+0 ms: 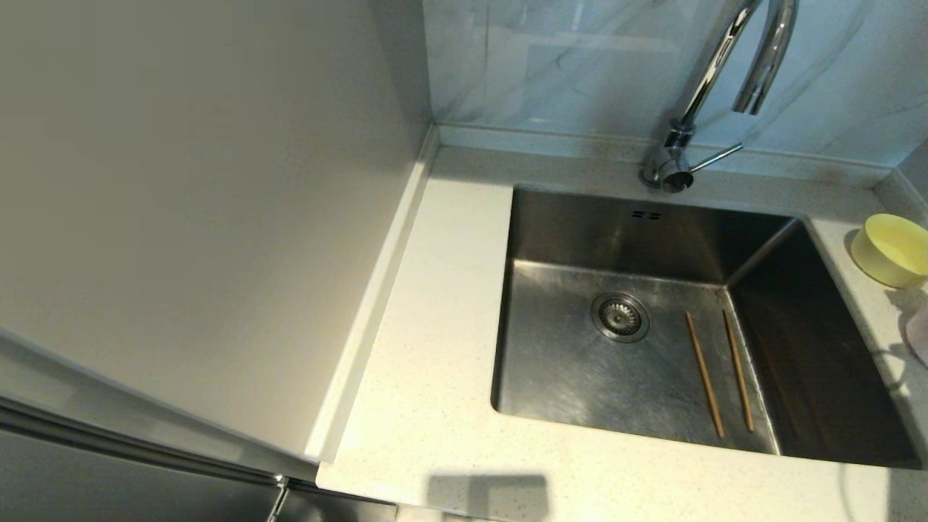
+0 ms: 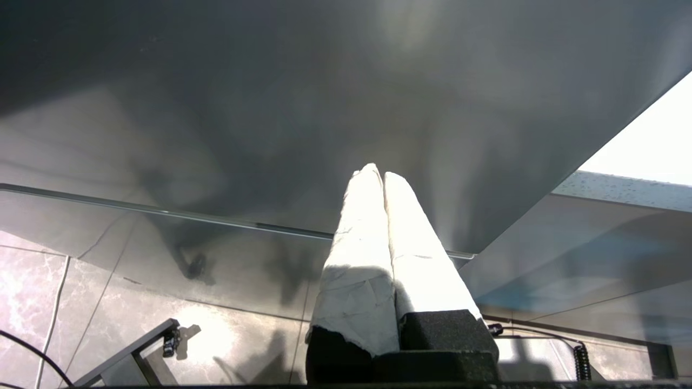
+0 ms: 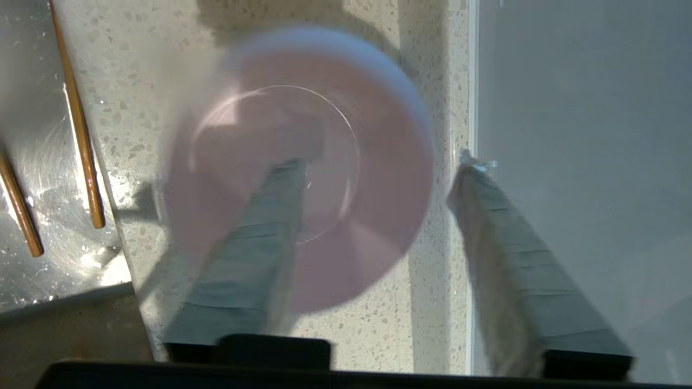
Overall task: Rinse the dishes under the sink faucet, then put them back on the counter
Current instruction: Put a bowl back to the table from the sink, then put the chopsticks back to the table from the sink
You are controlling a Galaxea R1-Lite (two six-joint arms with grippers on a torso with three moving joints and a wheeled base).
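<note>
In the right wrist view my right gripper [image 3: 378,165] stands open over the pale pink bowl [image 3: 335,108], which shows blurred on the counter [image 3: 351,335]. One finger [image 3: 259,243] reaches into the bowl; the other [image 3: 503,243] is outside, apart from its rim. Two brown chopsticks [image 1: 705,373] lie side by side on the floor of the sink [image 1: 580,362], right of the drain strainer [image 1: 620,317]. The yellow-green bowl [image 1: 895,250] sits on the counter [image 1: 435,406] right of the basin, and a sliver of the pink bowl [image 1: 921,333] shows at the head view's right edge. The chrome sink faucet [image 1: 725,72] arches above.
My left gripper [image 2: 377,174] is parked low, shut and empty, pointing at a dark cabinet panel [image 2: 270,108] above a tiled floor. A tall grey panel [image 1: 203,217] bounds the counter's left side. A grey wall [image 3: 584,108] rises right beside the pink bowl, past the counter's raised rim.
</note>
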